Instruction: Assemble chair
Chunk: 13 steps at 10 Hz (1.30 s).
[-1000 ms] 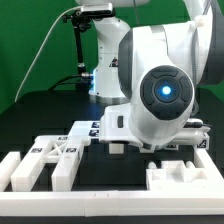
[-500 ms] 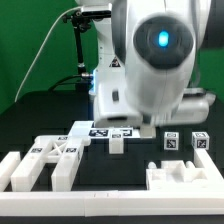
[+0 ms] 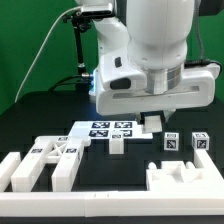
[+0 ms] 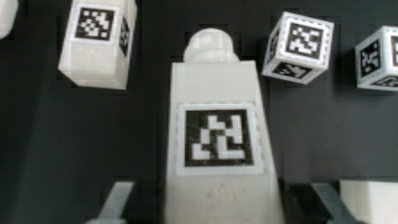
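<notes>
In the wrist view a long white bar [image 4: 217, 120] with a square tag and a rounded peg end lies between my gripper's [image 4: 222, 202] fingers [image 4: 121, 200], filling the middle and looking much nearer than the other parts. In the exterior view my gripper [image 3: 152, 118] hangs above the black table with the bar's white end [image 3: 150, 123] just under the hand. A flat tagged plate [image 3: 105, 129] lies to the exterior view's left of it, with a small block [image 3: 117, 144] in front. Two tagged cubes [image 3: 171, 143] [image 3: 201, 140] stand to the right. Both cubes [image 4: 299, 45] [image 4: 377, 55] and another bar [image 4: 98, 40] also show in the wrist view.
Several tagged white bars [image 3: 48, 158] lie at the exterior view's front left. A white U-shaped block [image 3: 185, 176] stands at the front right. A low white rail [image 3: 110, 203] runs along the front edge. The arm's base [image 3: 100, 60] stands at the back.
The arm has risen well above the table. The bar has stayed between the fingers and come up with the hand. The plate and cubes, partly hidden before, now show.
</notes>
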{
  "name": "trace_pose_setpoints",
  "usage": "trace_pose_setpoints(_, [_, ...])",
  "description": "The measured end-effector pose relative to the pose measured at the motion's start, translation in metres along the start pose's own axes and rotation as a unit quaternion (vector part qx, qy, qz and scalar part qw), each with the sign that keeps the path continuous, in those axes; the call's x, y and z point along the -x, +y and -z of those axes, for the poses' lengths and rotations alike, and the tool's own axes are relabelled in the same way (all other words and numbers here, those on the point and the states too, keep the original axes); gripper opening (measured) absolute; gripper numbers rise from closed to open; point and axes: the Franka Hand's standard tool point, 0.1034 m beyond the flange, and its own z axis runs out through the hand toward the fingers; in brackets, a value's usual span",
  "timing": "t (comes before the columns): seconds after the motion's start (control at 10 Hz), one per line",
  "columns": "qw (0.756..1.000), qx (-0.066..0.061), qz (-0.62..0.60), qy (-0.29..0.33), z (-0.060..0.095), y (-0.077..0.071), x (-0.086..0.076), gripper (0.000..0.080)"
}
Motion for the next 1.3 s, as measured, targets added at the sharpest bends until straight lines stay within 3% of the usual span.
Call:
trace_pose_setpoints(0.1, [1.0,-0.002,0.003,0.026,0.023,-0.018,-0.006,0.0285])
trace_pose_setpoints(0.2, [0.998,-0.017,0.011,0.057,0.055,-0.038,-0.017,0.0285])
trace_pose_setpoints(0.3, [0.993,-0.026,0.014,0.11,0.076,-0.045,-0.032,0.0285])
trace_pose_setpoints(0.4, [0.983,-0.024,0.025,0.183,0.088,-0.05,-0.041,0.0285])
trace_pose_setpoints(0.5, [0.977,-0.022,0.022,0.21,0.081,-0.047,-0.036,0.0285])
trace_pose_setpoints(0.8, [0.955,-0.018,0.019,0.295,0.083,-0.044,-0.045,0.0285])
trace_pose_setpoints(0.9, [0.931,-0.007,0.04,0.363,0.096,-0.041,-0.061,0.0285])
trace_pose_setpoints(1.1, [0.894,0.007,0.059,0.443,0.111,-0.04,-0.082,0.0285])
trace_pose_setpoints(1.2, [0.87,0.007,0.051,0.49,0.114,-0.038,-0.085,0.0285])
trace_pose_setpoints(1.3, [0.867,0.009,0.05,0.495,0.107,-0.037,-0.082,0.0285])
